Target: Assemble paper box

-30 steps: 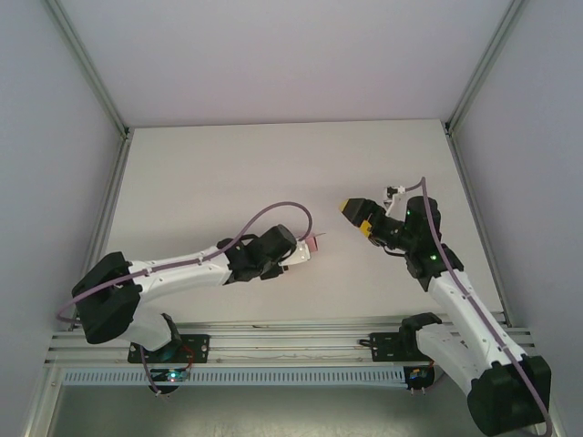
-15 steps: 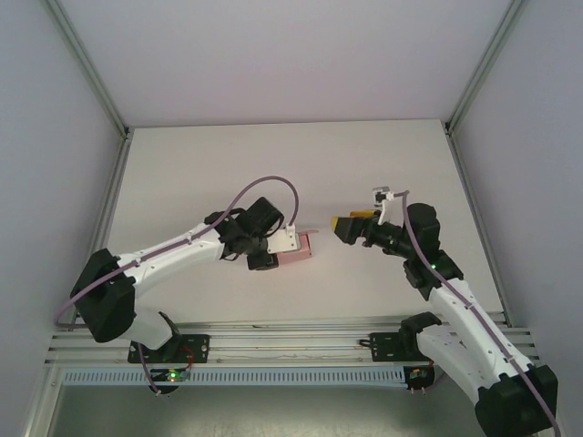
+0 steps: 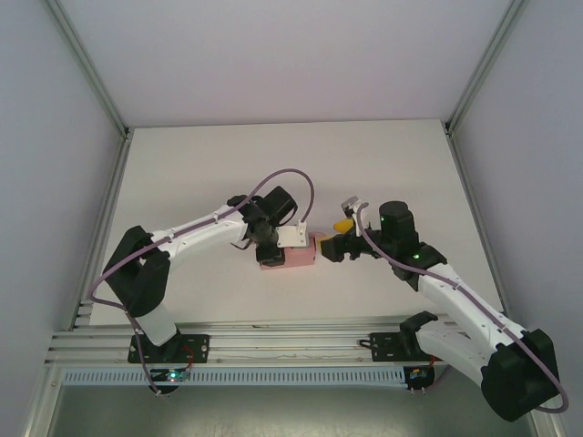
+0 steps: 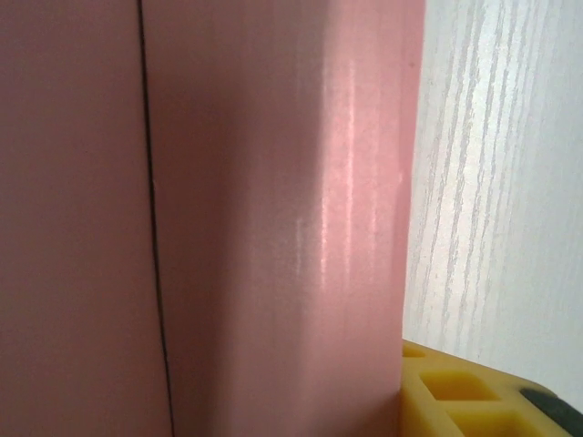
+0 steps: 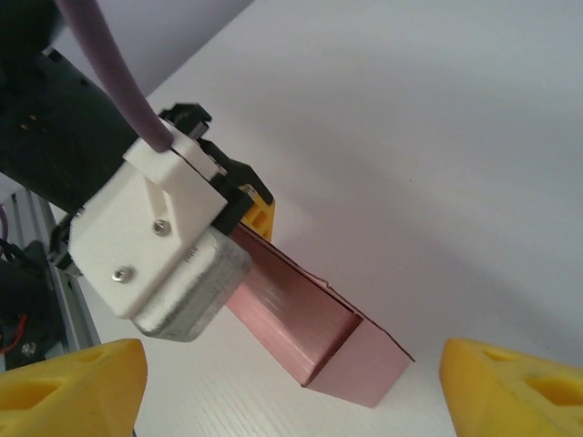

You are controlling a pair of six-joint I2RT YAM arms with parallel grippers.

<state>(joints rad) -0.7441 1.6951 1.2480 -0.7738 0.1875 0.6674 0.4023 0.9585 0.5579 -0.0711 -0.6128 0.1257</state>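
Observation:
The paper box [image 3: 303,256] is a small pink rectangular card box, held just above the white table [image 3: 200,173] at its middle. My left gripper [image 3: 284,252] is shut on it from the left. In the left wrist view the pink card [image 4: 273,218] sits right against the lens, with one yellow finger [image 4: 455,391] pressed on its edge. My right gripper [image 3: 334,239] is open at the box's right end. In the right wrist view its yellow fingertips [image 5: 73,382] stand either side of the box's end [image 5: 355,360] without touching it, and the left gripper [image 5: 239,241] clamps the far part.
Grey enclosure walls stand at the table's left, right and back, with metal posts [image 3: 100,100] at the corners. An aluminium rail [image 3: 291,341] carrying both arm bases runs along the near edge. Bare tabletop lies behind the grippers.
The left arm has turned the box a little and kept it near the middle. The right gripper has come left and down to the box's end, and its fingers have narrowed slightly.

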